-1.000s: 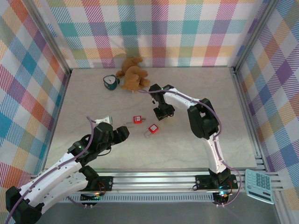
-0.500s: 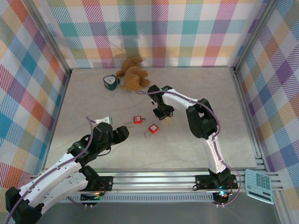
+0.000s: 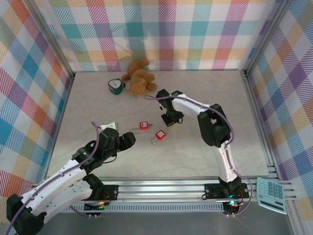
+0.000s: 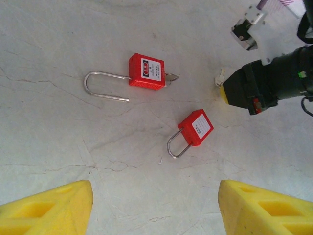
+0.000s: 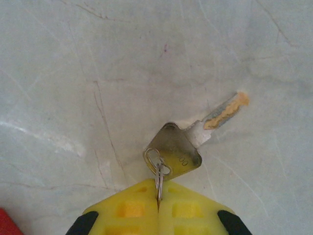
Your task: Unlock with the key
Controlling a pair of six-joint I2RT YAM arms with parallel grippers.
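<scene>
Key (image 5: pixel 173 149) pinched by its ring in right gripper (image 5: pixel 158 201), beside small padlock (image 4: pixel 195 128); left gripper (image 4: pixel 156 205) spread open, presumably to steady it.

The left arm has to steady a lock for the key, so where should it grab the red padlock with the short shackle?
Pinch the red body across its two side edges, from above; it lies flat, and that likely leaves the end opposite the shackle free.
</scene>
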